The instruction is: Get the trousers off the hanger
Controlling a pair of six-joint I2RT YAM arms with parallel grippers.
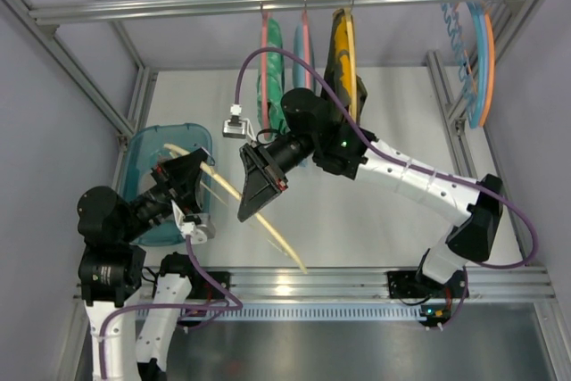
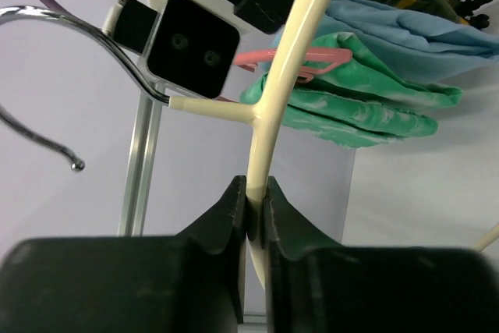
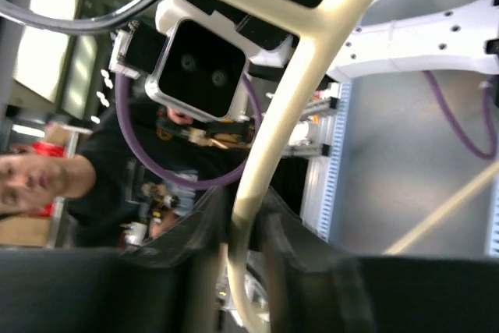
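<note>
The cream hanger [image 1: 268, 225] hangs bare between my two grippers, low and left of centre. My left gripper [image 1: 194, 174] is shut on its rim, and the left wrist view shows both pads [image 2: 234, 208] pressed on the cream rim [image 2: 269, 115] below the metal hook [image 2: 47, 17]. My right gripper [image 1: 245, 211] straddles the rim further along. In the blurred right wrist view its fingers [image 3: 207, 224] stand on either side of the rim [image 3: 273, 138] with small gaps. My left gripper [image 2: 256, 208] and right gripper [image 3: 249, 224] face each other. The grey trousers show partly in the teal bin.
A teal bin [image 1: 147, 144] sits under my left arm. On the back rail hang a green garment [image 1: 275, 69], a yellow-and-black garment [image 1: 343, 51], pink hangers [image 1: 265, 42] and orange and blue hangers [image 1: 477, 51]. The frame posts stand at both sides.
</note>
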